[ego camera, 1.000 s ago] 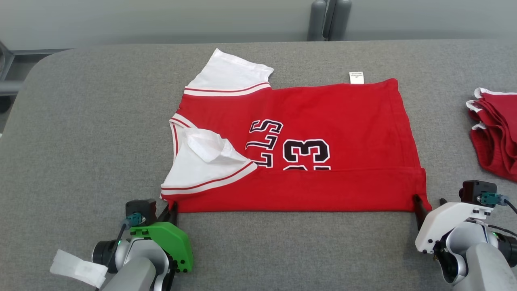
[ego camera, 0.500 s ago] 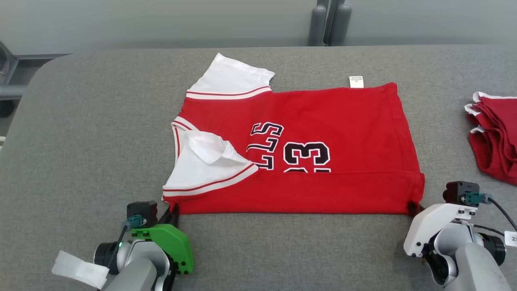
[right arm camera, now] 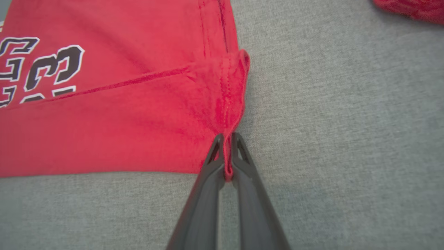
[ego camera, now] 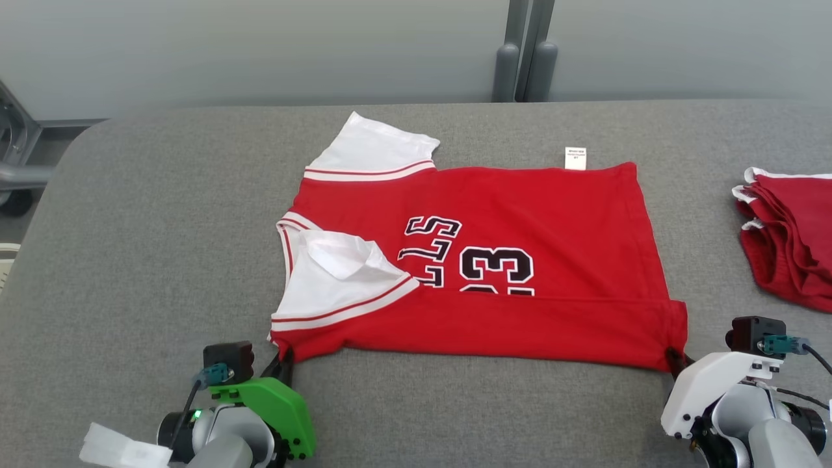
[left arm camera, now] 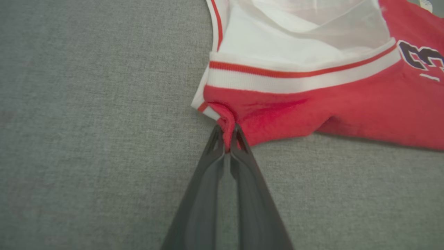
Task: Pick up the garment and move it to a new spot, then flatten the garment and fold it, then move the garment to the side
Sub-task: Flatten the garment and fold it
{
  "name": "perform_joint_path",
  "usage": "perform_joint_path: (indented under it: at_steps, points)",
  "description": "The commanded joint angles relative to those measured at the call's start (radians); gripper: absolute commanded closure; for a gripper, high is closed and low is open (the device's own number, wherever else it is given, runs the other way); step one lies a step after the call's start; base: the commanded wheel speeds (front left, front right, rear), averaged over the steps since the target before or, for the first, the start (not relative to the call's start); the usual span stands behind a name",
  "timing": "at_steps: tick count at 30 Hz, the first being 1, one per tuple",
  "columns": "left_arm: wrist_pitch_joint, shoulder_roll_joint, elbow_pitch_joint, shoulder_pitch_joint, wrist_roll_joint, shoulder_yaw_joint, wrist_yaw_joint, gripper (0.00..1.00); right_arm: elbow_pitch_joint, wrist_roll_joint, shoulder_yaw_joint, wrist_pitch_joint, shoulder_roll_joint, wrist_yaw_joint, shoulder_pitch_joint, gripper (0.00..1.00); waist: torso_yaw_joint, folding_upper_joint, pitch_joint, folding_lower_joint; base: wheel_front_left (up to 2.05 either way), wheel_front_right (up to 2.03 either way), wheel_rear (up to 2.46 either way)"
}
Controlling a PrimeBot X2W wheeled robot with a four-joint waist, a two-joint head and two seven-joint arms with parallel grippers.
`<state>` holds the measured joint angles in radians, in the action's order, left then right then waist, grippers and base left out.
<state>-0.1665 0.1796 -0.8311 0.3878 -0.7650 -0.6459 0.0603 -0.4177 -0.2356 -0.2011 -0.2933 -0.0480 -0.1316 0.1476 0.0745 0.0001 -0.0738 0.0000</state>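
The garment's (ego camera: 520, 214) near edge has slackened. The left end effector (left arm camera: 227, 127) and right end effector (right arm camera: 227, 136) each clamp the corner just ahead, probably to carry it together.

Our left tool (ego camera: 284, 357) has a green cover (ego camera: 270, 403), a black box (ego camera: 227, 361) and a white tag (ego camera: 120, 448). Our right tool (ego camera: 675, 357) has a white cover (ego camera: 708, 380) and a black cable (ego camera: 818, 355). Both have long dark fingers (left arm camera: 204, 180).
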Motion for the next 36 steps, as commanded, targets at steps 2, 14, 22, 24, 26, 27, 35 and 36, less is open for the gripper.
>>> perform_joint_path:
  at_steps: [2,14,22,24,26,27,35,36]
  points:
    - [0.006,0.023,0.022,-0.031,-0.013,0.008,0.001,1.0,0.031,0.002,-0.004,-0.017,-0.005,0.002,-0.032,1.0,-0.005,-0.0001,0.032,0.0,0.0,0.0,0.0]
    - [0.107,0.135,0.339,-0.251,-0.026,-0.013,0.093,1.0,0.281,-0.021,-0.028,-0.162,-0.005,0.002,-0.212,1.0,-0.011,-0.0001,0.104,0.0,0.0,0.0,0.0]
    - [0.151,0.212,0.55,-0.41,-0.025,-0.022,0.19,1.0,0.349,-0.053,-0.037,-0.209,-0.004,0.002,-0.297,1.0,-0.019,-0.0001,0.103,0.0,0.0,0.0,0.0]
    - [0.159,0.224,0.578,-0.434,-0.019,-0.028,0.204,1.0,0.353,-0.07,-0.037,-0.21,-0.005,0.002,-0.312,1.0,-0.016,-0.0001,0.103,0.0,0.0,0.0,0.0]
    - [0.164,0.238,0.596,-0.447,-0.012,-0.031,0.219,1.0,0.349,-0.075,-0.033,-0.208,-0.004,0.002,-0.325,1.0,-0.015,-0.0001,0.104,0.0,0.0,0.0,0.0]
    - [0.167,0.241,0.604,-0.449,-0.009,-0.032,0.225,1.0,0.348,-0.073,-0.032,-0.204,-0.004,0.002,-0.33,1.0,-0.013,-0.0001,0.104,0.0,0.0,0.0,0.0]
    - [0.131,0.236,0.591,-0.438,0.001,-0.041,0.202,0.0,0.313,-0.056,-0.012,-0.19,-0.004,0.002,-0.351,0.0,-0.006,-0.0001,0.108,0.0,0.0,0.0,0.0]
    - [0.115,0.234,0.585,-0.429,0.009,-0.039,0.2,0.0,0.312,-0.053,-0.007,-0.184,-0.004,0.002,-0.351,0.0,-0.005,-0.0001,0.11,0.0,0.0,0.0,0.0]
